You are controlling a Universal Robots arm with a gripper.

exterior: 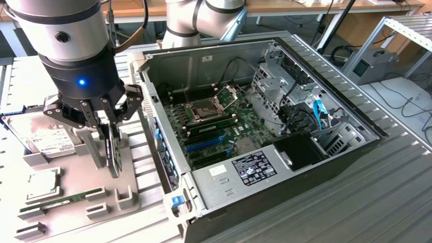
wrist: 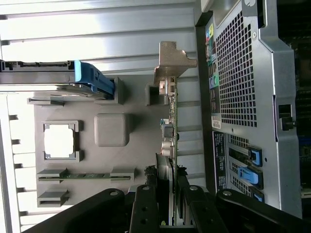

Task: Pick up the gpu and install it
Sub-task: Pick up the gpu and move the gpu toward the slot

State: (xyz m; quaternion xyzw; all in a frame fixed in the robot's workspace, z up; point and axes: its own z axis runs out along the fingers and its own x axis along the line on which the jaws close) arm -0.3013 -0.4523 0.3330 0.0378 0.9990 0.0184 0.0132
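Observation:
The gpu [exterior: 113, 158] is a thin dark card standing on edge over the grey holder tray [exterior: 74, 212], at the exterior view's left of the open PC case [exterior: 270, 126]. My gripper [exterior: 109, 144] points straight down and is shut on the card's upper edge, one finger on each face. In the wrist view the gpu [wrist: 171, 127] appears edge-on, green board with its silver end bracket [wrist: 171, 62] at the far end, and the fingers [wrist: 146, 201] flank it. It sits slightly off its grey tray slot [wrist: 153, 93]. I cannot tell whether it touches the tray.
On the tray lie a hard drive [exterior: 47, 139], a CPU [exterior: 42, 185] and a RAM stick [exterior: 64, 200]. The case's motherboard shows blue expansion slots [exterior: 202, 144]. The case's rear wall [wrist: 243, 73] stands close beside the card. A second arm's base [exterior: 196, 20] is behind the case.

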